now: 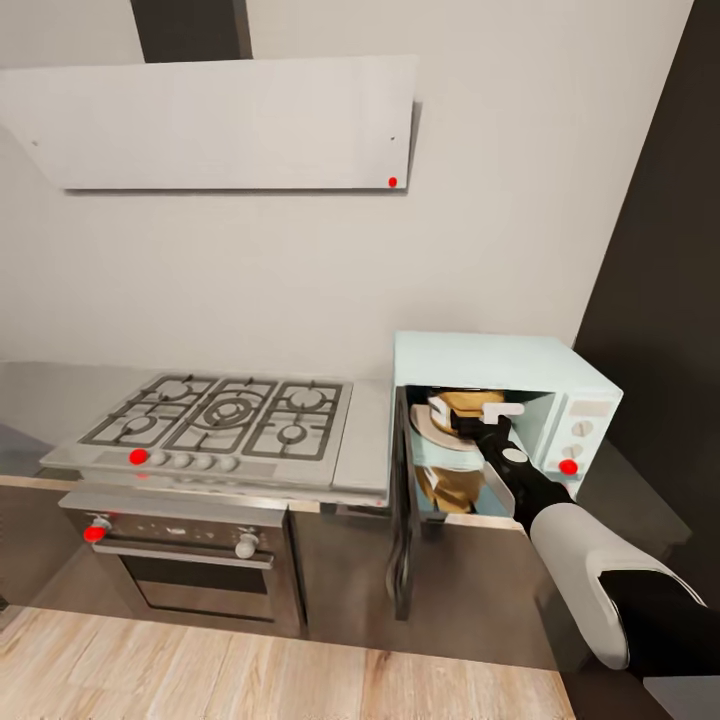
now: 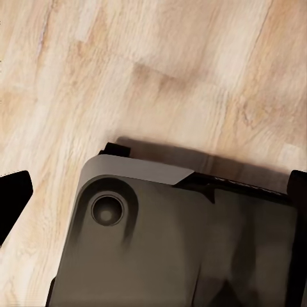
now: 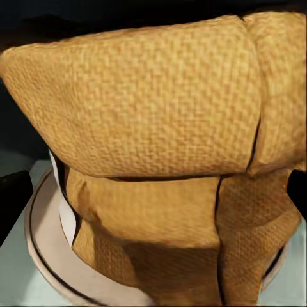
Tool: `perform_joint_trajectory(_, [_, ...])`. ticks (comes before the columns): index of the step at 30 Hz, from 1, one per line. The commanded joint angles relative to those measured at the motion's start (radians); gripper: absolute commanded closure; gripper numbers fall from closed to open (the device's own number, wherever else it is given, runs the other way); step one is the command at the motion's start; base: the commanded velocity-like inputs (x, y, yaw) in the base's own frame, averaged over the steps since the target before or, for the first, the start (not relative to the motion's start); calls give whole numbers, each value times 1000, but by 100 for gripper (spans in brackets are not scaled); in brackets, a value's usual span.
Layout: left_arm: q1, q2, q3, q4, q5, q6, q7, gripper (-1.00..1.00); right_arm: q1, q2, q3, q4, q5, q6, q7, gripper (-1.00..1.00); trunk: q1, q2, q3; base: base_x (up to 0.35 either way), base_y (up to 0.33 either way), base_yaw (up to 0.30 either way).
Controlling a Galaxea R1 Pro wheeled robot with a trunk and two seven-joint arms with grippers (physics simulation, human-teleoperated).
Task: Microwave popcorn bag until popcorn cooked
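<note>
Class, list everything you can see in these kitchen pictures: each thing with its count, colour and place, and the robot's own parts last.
Microwave: one, pale mint-blue, on the countertop right of the hob, door open.
Popcorn bag: one, tan-brown, inside the microwave on its pale turntable plate.
Gas hob: one, steel, on the countertop.
Built-in oven: one, steel, under the hob.
Extractor hood: one, pale grey, on the wall.
Countertop: one, shiny grey.
Floor: light wood.
Right tool: one, black and white, inside the microwave at the bag.

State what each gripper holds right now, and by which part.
Cannot be told for the right gripper: it is inside the microwave at the popcorn bag, fingers unseen. The left wrist view shows floor, nothing gripped.
</note>
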State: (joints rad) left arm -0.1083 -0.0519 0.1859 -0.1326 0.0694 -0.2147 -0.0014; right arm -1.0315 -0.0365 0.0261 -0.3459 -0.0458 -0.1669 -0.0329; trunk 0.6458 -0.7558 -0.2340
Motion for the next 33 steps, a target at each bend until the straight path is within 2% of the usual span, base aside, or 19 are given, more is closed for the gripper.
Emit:
perform_joint_trajectory(1, [-1,0,0,1,7,-3,0,-100,-1,0,3,1,-5,-3,-2,-100,0,-1,-1,-138,0,0])
perform_joint_trajectory(10, [-1,0,0,1,7,-3,-1,-100,-1,0,3,1,-5,-3,-2,-100,0,-1,-1,-65,0,0])
perform_joint_trajectory(17, [-1,0,1,1,7,-3,0,-100,-1,0,23,1,-5,-3,-3,-100,0,-1,-1,-323,0,0])
perform_joint_trajectory(33, [-1,0,1,1,7,-3,0,-100,6,-2,24,-13,-6,-4,-1,-100,0,-1,-1,-341,0,0])
